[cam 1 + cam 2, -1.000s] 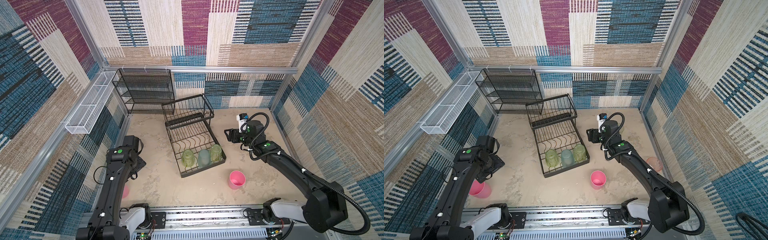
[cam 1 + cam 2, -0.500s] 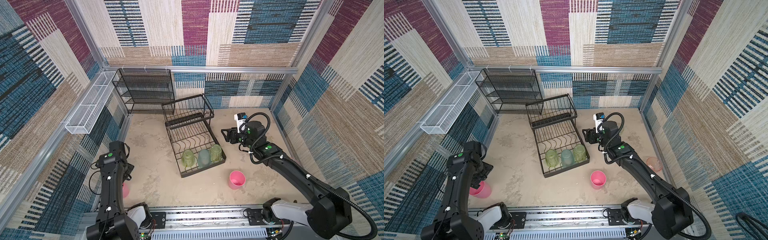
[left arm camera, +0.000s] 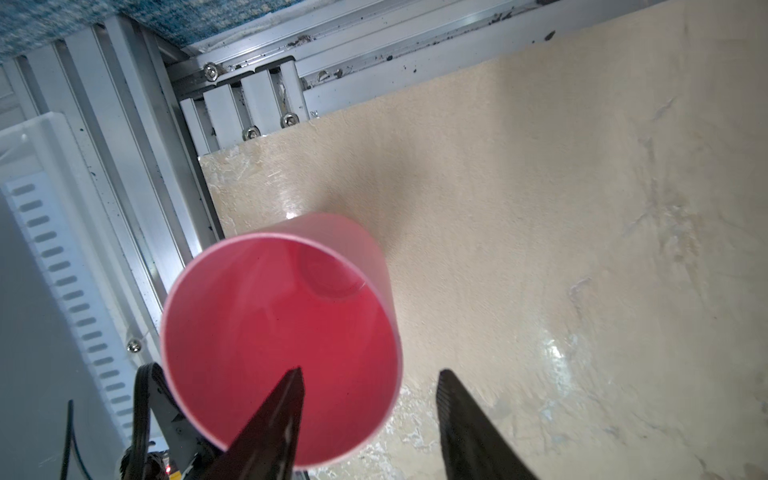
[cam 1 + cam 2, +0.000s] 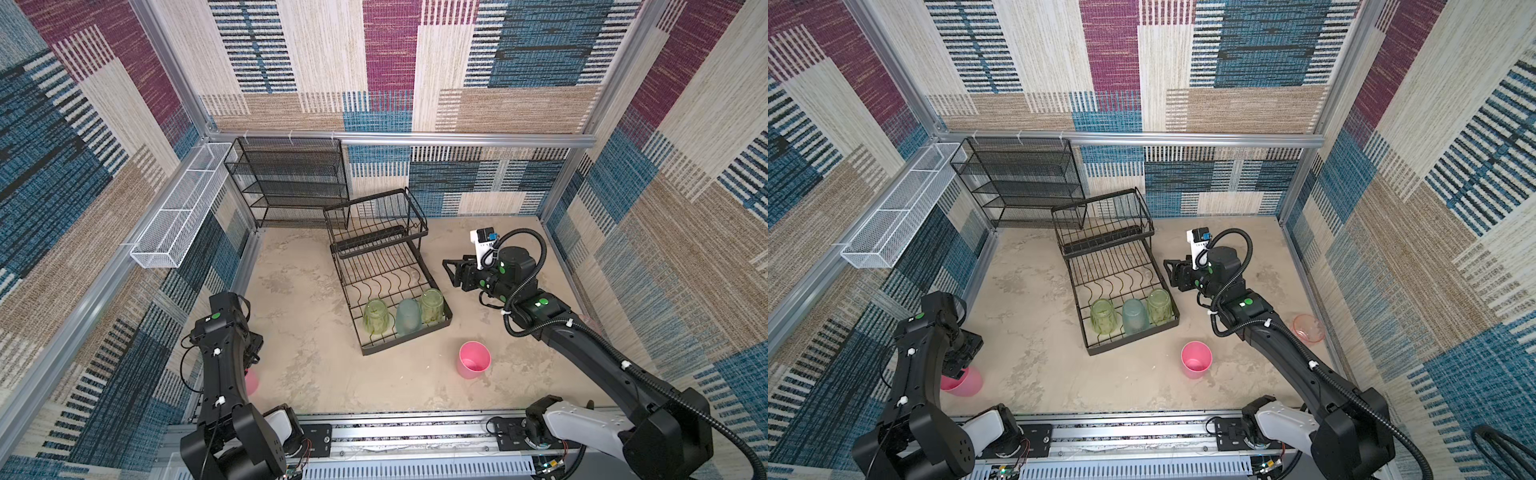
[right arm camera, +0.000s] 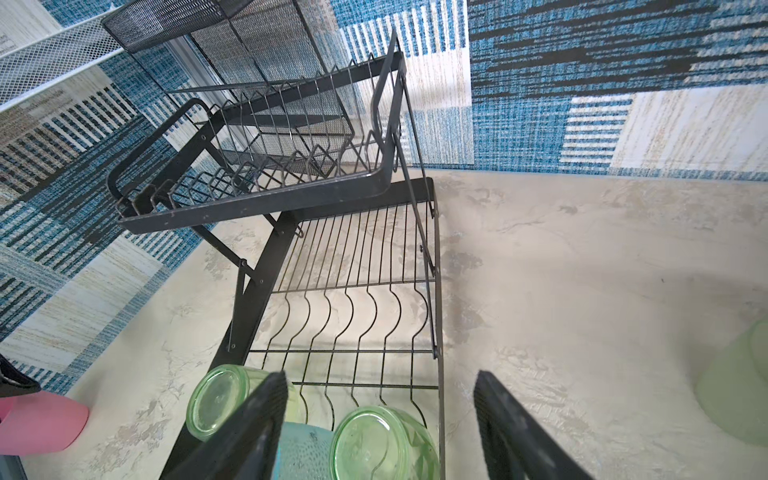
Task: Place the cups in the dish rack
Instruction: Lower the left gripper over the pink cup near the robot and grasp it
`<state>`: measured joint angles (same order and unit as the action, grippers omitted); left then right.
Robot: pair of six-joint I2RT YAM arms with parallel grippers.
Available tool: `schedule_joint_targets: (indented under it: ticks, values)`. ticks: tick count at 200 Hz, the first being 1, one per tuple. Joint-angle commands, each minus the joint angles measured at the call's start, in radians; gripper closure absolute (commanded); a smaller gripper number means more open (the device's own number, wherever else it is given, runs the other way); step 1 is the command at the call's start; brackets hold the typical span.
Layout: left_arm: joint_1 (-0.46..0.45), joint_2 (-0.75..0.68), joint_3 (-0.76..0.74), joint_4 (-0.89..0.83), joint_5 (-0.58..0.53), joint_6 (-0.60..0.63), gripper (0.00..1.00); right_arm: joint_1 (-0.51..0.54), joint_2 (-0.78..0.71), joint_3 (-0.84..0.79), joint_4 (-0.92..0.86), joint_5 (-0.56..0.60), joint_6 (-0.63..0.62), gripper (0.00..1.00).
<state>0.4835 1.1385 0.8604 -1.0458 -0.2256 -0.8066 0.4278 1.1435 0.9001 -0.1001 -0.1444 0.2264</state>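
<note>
Done: two green cups and a teal cup upside down in the dish rack. Left to load, all on the floor: pink cup under the left gripper, jaws apart over its rim; second pink cup; reddish cup. Right gripper wide, holding nothing.

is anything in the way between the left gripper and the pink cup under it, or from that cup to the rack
Nothing visible. The left gripper straddles the wall of the pink cup, one finger inside. From there to the dish rack lies bare table; three cups fill its near row only.
</note>
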Motion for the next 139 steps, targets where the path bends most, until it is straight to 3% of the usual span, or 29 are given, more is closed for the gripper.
schedule_joint_targets:
  ticks: [1,27,79,139]
  values:
    - [0.010,0.013,-0.012,0.035,0.011,0.010,0.52,0.002,-0.011,-0.010,0.049,0.023,-0.006,0.26]
    - [0.017,0.022,-0.028,0.048,0.002,0.001,0.58,0.002,-0.016,-0.017,0.051,0.029,-0.004,0.26]
    - [0.018,0.019,-0.031,0.059,0.003,0.010,0.80,0.002,-0.033,-0.025,0.055,0.045,0.006,0.26]
    - [0.007,0.003,-0.012,0.061,0.060,0.058,1.00,0.003,-0.047,-0.025,0.036,0.071,0.022,0.26]
